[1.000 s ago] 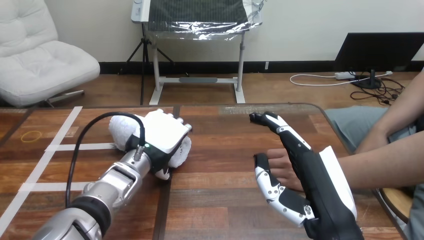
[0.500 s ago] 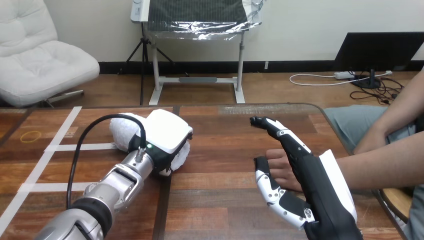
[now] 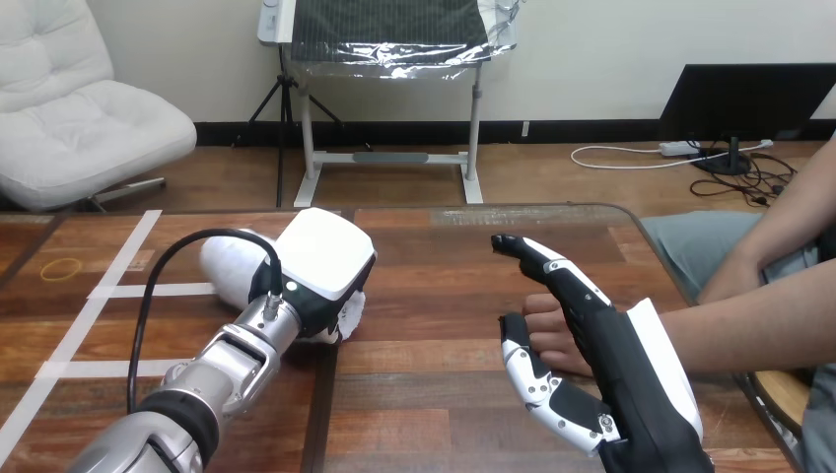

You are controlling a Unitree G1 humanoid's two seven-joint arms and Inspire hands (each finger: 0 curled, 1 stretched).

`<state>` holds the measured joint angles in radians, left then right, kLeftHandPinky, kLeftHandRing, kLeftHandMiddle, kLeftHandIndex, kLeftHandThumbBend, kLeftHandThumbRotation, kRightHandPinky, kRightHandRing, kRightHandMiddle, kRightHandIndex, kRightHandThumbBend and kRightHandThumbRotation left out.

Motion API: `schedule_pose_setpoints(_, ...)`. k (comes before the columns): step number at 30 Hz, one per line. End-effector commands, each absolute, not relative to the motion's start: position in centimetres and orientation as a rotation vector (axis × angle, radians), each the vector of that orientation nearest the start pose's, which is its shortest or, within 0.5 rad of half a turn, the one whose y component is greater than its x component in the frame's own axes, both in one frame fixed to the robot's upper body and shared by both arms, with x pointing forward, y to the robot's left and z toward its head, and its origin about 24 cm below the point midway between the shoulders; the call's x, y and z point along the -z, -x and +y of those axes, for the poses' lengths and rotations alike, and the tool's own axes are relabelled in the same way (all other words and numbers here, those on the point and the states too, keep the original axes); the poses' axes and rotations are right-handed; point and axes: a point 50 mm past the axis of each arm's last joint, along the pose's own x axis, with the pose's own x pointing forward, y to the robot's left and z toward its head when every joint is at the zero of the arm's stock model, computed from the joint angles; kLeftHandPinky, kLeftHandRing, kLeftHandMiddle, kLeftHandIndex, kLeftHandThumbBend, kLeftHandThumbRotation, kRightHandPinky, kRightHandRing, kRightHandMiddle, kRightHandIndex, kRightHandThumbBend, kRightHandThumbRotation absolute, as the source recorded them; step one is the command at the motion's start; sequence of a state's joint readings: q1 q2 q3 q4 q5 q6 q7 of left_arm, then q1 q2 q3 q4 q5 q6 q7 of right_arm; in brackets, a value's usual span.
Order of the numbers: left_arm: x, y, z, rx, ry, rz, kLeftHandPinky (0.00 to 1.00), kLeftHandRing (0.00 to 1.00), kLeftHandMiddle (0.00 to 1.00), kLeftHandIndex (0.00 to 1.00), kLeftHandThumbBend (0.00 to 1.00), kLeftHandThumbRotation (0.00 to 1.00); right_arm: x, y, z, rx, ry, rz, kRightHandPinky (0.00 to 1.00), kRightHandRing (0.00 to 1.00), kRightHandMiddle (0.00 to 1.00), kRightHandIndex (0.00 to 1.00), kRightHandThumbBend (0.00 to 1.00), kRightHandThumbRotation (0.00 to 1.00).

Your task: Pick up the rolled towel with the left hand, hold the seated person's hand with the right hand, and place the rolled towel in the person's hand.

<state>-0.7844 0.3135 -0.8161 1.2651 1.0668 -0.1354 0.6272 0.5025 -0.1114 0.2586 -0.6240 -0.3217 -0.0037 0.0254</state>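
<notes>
Your left hand (image 3: 315, 261) covers the rolled towel (image 3: 229, 274) on the worktop (image 3: 434, 394); its grip you cannot tell. Your right hand (image 3: 619, 372), fingers (image 3: 554, 268) released, stands beside the person's hand (image 3: 545, 332).

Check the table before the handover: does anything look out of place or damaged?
Nothing looks spilled or damaged. The rolled towel looks intact under the left hand. One stray thing: a yellow band on the table, far left.
</notes>
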Motion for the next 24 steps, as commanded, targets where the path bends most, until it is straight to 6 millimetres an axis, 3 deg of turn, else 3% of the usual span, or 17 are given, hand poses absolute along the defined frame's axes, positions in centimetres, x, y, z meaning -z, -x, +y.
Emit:
schedule_pose_setpoints(1,-1.34,-34.84,15.26,0.360,-1.898,-0.367,0.21,0.24,0.32,0.42,0.62,0.00,-10.63,-15.75,-12.56,-0.137,0.315,-0.246,0.98,0.91,0.90,0.86,0.08,0.00)
schedule_pose_setpoints(24,-1.37,-34.64,15.13,0.351,-1.841,-0.397,0.19,0.24,0.32,0.44,0.60,0.00,-10.62,-15.80,-12.55,-0.133,0.308,-0.229,0.96,0.90,0.89,0.85,0.08,0.00)
